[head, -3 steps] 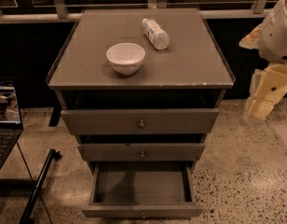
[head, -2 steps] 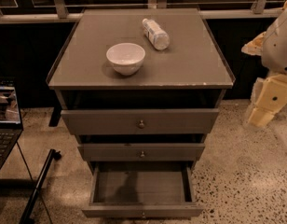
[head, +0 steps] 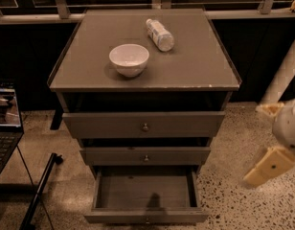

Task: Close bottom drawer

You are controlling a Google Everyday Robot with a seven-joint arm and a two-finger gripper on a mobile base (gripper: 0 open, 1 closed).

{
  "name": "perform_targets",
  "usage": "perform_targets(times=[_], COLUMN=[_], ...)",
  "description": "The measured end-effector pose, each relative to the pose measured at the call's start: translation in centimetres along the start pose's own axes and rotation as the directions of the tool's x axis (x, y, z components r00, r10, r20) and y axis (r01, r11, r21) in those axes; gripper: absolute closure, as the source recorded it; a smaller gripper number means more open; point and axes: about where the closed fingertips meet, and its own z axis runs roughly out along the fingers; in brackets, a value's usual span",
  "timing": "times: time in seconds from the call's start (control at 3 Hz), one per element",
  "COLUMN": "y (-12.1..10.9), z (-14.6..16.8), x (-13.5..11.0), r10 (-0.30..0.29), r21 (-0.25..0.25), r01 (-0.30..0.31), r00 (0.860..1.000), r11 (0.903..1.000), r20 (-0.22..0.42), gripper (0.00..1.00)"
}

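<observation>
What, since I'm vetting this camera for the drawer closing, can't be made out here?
Camera view:
1. Pincer, low right of the cabinet: partly cut off by the right edge.
2. Laptop: mostly cut off by the left edge.

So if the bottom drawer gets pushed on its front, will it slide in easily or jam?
Probably slides easily: the bottom drawer looks empty, so it is likely light. It sits pulled out straight, so a push near its middle knob should not twist it. The gripper hangs off to the right, not touching.
</observation>
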Motion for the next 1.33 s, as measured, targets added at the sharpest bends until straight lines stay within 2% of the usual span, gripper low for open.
perform_targets(times=[0.33, 0.67, 1.0, 1.33], y=[3.2, 4.5, 4.1, 4.2], z=[7.7, 14.8, 16.8, 16.6], x=[5.7, 9.3, 10.2, 10.1], r10=[0.178, 0.297, 0.327, 0.324], r21=[-0.081, -0.139, -0.148, -0.149], r01=[-0.170, -0.273, -0.300, -0.298], r00=[0.978, 0.934, 0.921, 0.922], r11=[0.9821, 0.9519, 0.9423, 0.9430], r20=[0.105, 0.198, 0.213, 0.212], gripper=[0.00, 0.00, 0.18, 0.43])
